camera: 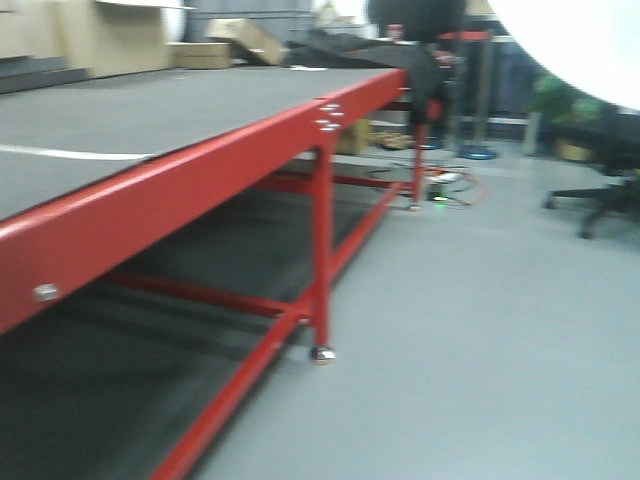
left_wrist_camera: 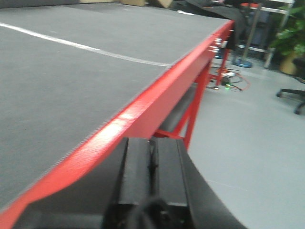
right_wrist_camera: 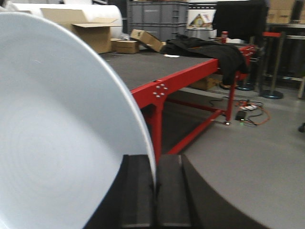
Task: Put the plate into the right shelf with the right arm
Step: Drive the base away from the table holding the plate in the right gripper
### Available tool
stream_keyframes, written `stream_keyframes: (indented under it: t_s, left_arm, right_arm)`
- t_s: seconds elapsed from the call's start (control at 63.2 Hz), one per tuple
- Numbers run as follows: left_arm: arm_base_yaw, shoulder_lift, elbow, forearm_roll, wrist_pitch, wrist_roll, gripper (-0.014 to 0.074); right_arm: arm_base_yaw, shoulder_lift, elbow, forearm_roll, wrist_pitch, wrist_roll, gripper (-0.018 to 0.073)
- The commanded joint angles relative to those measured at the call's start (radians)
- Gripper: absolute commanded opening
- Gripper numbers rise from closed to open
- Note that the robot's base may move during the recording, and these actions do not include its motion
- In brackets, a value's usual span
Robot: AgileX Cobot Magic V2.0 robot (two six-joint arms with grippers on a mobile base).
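The plate point(right_wrist_camera: 62, 133) is glossy white with a pale-blue tint and fills the left half of the right wrist view, standing on edge. My right gripper point(right_wrist_camera: 155, 183) is shut on its rim, which runs down between the two black fingers. A blurred part of the plate point(camera: 575, 45) also shows at the top right of the front view. In the left wrist view my left gripper point(left_wrist_camera: 152, 160) is shut with nothing between its fingers, just off the red edge of the table. The right shelf is out of view.
A red-framed table point(camera: 200, 150) with a dark grey top runs along the left, one leg point(camera: 322, 260) near the middle. A black cloth point(right_wrist_camera: 209, 47) lies on its far end. Cardboard boxes point(right_wrist_camera: 90, 28), an office chair point(camera: 600, 190), floor cables point(right_wrist_camera: 250, 109) and a plant point(left_wrist_camera: 293, 38) stand beyond.
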Motion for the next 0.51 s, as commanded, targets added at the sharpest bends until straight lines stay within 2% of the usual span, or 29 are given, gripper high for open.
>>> stream_keyframes:
  t_s: [0.0,0.491]
  left_arm:
    - [-0.002,-0.01,0.01,-0.008,-0.09,-0.007,-0.0128]
    - [-0.002,-0.01,0.01,-0.008,-0.09,-0.007,-0.0128]
  right_arm:
    - [-0.008,0.005,-0.031,0.005,-0.094,-0.004,0.0052]
    - [-0.008,0.005,-0.031,0.005,-0.094,-0.004,0.0052]
